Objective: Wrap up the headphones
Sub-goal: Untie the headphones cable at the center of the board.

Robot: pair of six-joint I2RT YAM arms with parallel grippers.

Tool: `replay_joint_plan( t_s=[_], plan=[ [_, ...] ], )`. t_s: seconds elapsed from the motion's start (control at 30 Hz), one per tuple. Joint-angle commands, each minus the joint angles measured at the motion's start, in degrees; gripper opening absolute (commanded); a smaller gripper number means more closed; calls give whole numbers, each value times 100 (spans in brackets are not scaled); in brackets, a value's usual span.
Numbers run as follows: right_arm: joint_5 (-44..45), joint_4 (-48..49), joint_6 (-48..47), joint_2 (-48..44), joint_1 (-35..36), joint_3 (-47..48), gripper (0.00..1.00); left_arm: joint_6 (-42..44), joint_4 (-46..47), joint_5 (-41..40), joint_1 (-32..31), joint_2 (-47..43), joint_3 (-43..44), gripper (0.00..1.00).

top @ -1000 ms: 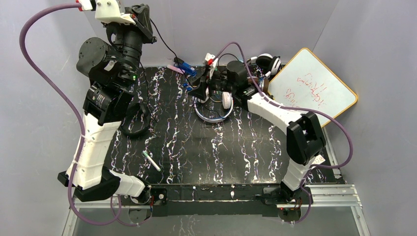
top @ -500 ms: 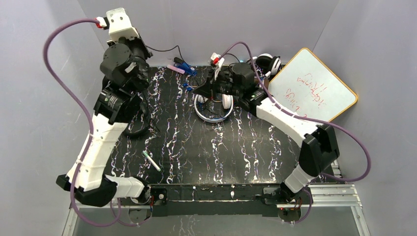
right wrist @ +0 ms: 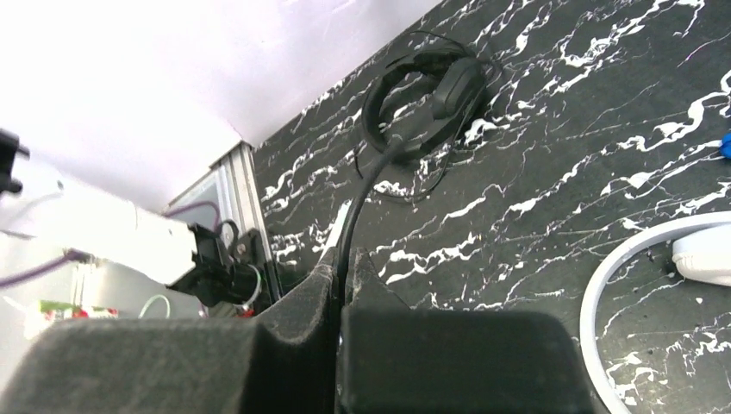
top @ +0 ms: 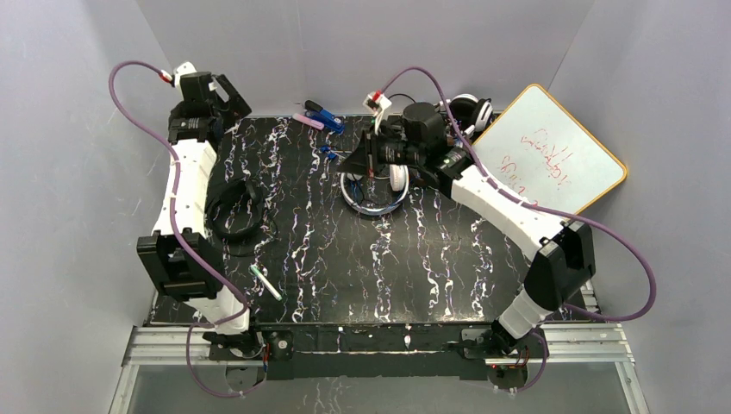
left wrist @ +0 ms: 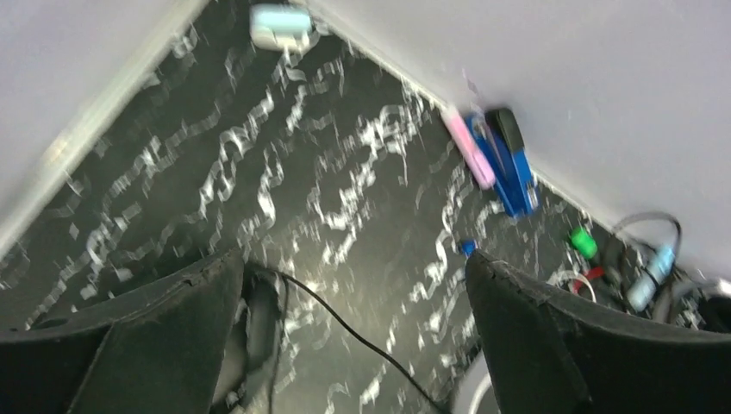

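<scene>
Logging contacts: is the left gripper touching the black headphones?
Apart. Top view: left gripper at the far corner, bare tabletop between it and the black headphones.

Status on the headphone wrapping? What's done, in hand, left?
Done: nothing clearly wrapped; the black headphones lie with cord strands loose around them. In hand: right gripper is shut on what looks like a dark cord beside the white headphones; left gripper is open, holding nothing. Left: all wrapping, including the third headset by the whiteboard.
</scene>
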Motion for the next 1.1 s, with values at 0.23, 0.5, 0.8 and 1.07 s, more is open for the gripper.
replay_joint_plan(
  t_s=[0.23,0.5,0.8,1.07],
  plan=[
    [874,-715,1044,708,-5,1633,1,-965,1417,2483,26,-3372,-3283,96],
    [1230,-1041,1440,971,-13,2095,1,-1385,4292,4425,-734,-4316,-5321,69],
    [1094,-1049,1719,835,-32,2151,1,307,4646,3615,-2497,-3481,-5254,41],
    [1015,-1095,1720,768,-26,2204,1,745,4711,3801,-2641,-2952,-4946,36]
  ],
)
